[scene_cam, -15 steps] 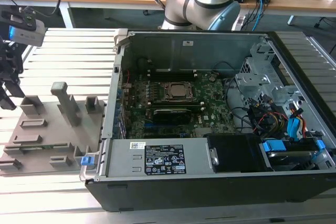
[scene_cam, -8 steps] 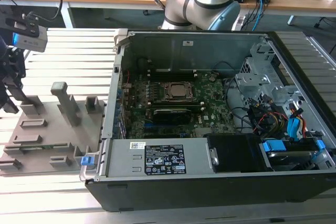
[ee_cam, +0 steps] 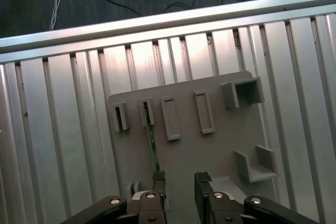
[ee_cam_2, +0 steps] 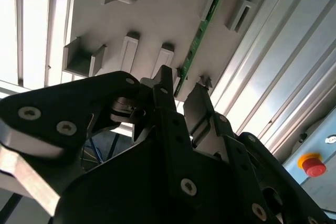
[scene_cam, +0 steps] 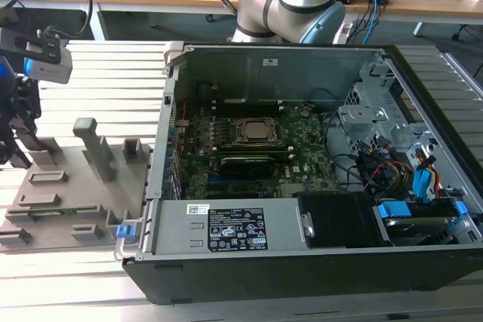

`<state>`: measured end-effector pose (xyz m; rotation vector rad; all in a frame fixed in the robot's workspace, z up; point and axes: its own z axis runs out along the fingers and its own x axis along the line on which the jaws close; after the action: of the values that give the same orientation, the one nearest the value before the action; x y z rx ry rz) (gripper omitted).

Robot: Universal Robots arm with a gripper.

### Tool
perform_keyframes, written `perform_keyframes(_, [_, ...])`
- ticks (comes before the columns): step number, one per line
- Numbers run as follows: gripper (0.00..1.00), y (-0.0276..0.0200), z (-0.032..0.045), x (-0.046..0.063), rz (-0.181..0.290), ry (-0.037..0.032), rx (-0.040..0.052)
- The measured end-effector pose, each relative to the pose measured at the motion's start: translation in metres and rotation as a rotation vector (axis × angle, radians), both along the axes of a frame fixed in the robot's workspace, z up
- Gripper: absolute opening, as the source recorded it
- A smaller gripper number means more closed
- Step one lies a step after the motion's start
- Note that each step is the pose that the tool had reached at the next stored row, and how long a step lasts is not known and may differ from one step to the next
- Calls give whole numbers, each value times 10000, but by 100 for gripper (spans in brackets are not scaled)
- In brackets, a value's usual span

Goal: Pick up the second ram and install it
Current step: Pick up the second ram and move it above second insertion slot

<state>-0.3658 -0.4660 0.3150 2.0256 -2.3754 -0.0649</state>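
**Open gripper over one ram stick**

The gripper (ee_cam: 180, 179) has its two fingers parted with a gap between them, clamping nothing. One green ram stick (ee_cam: 151, 140) stands on edge on the grey tray (ee_cam: 210, 150), well below the fingertips; they do not touch it. The tray carries four narrow slots and two open brackets. One open computer case (scene_cam: 264, 62) sits at the exterior view's right.

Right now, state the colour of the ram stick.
The ram stick is green, clearest in the second wrist view.
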Motion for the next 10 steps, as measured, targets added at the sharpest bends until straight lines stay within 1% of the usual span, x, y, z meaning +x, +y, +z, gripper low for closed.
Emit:
perform_keyframes(4, [36,0,-44,0,0,-1,1])
perform_keyframes(10, [36,0,-150,0,1,0,0])
